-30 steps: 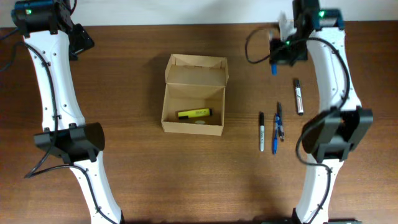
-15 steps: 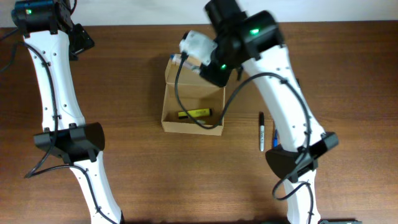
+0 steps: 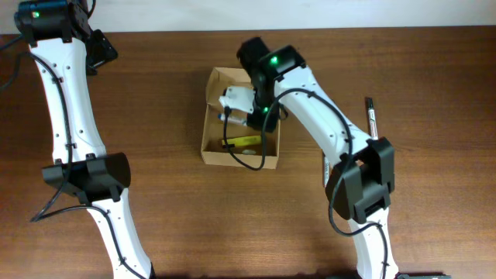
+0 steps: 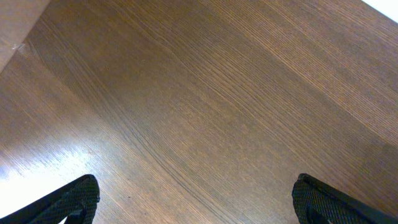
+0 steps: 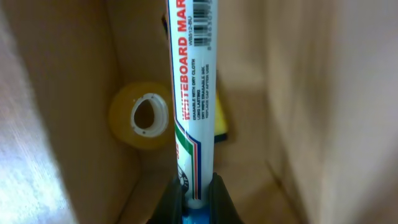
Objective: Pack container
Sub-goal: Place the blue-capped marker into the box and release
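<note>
The container is a brown cardboard box with its flap lid open at the table's middle. A yellow highlighter lies inside it. My right gripper reaches down into the box. In the right wrist view it is shut on a white whiteboard marker, between the box walls. A yellow tape roll lies on the box floor beside the marker. My left gripper is open and empty over bare wood at the far left.
A black and silver marker lies on the table right of the box. My right arm crosses above the table to the box's right and hides what lies under it. The left arm's base stands at left.
My right arm has swung from the far right of the table over to the box with the marker and lowered into it. The left arm has not moved.
</note>
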`<control>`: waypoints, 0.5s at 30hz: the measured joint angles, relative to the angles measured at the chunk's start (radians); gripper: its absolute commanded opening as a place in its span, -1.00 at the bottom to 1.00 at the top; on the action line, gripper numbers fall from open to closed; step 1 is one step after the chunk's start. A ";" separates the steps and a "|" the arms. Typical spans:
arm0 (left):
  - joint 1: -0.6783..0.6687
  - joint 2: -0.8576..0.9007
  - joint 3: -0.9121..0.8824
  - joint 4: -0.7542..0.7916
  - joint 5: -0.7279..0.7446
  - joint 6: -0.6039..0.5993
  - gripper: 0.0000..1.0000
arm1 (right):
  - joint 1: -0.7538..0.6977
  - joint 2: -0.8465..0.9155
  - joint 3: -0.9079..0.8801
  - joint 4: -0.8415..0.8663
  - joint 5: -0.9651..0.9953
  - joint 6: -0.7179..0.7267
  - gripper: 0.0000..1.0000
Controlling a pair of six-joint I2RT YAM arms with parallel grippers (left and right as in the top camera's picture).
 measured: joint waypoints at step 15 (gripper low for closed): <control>0.000 0.000 0.000 0.000 0.000 0.000 1.00 | 0.000 0.000 -0.180 0.140 0.002 0.065 -0.32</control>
